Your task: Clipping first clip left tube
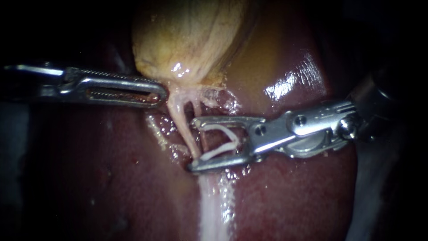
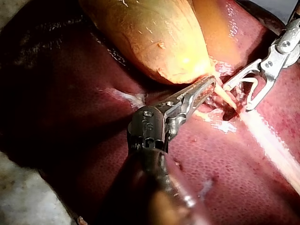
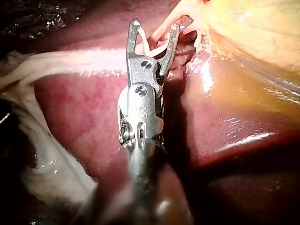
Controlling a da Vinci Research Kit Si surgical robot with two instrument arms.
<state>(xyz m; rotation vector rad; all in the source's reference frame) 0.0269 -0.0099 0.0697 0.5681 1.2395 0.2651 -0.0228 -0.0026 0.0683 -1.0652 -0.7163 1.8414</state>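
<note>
Then | right instrument point(image 1: 194, 143) jaws stood wide, holding open clip point(image 1: 218, 151) astride left tube point(image 1: 183, 122) near gallbladder point(image 1: 191, 35) | left instrument point(image 1: 162, 93) jaws lay together beside tube | risk: tube sat near jaw tips, so closing could clip it only partly.

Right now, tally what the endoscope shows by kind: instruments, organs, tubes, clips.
Instruments: 2, left instrument and right instrument
Organs: 2, liver and gallbladder
Tubes: 2
Clips: 1, the clip in the right instrument's jaws
Total: 7
</note>
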